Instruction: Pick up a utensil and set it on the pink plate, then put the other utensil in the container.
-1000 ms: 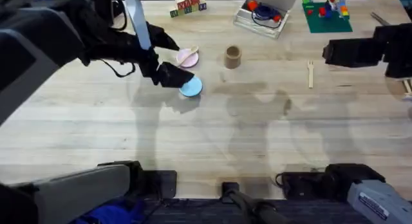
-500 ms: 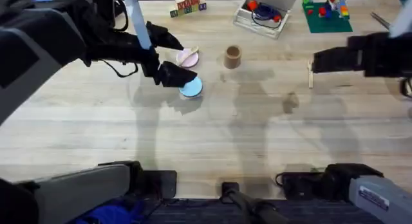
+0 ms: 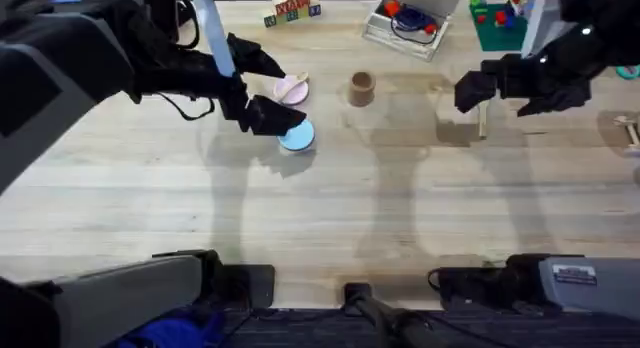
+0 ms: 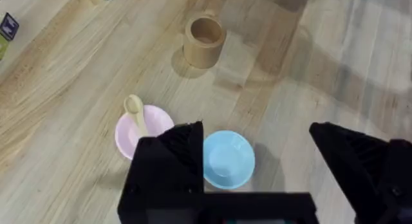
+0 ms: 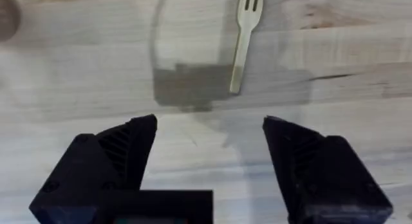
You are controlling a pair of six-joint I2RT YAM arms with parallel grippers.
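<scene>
Spoon (image 4: 135, 112) on my pink plate (image 4: 154, 124), beside blue plate (image 4: 228, 158). Fork (image 5: 242, 40) flat on table (image 3: 330, 208), untouched. Cup (image 4: 205, 40) upright. Right claw (image 5: 209, 143) wide open, empty, above fork. Left claw (image 4: 257, 150) open, empty.

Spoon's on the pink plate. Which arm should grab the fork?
Right. Its open gripper hangs close over the fork lying flat on the table; the left gripper sits over by the blue plate.
</scene>
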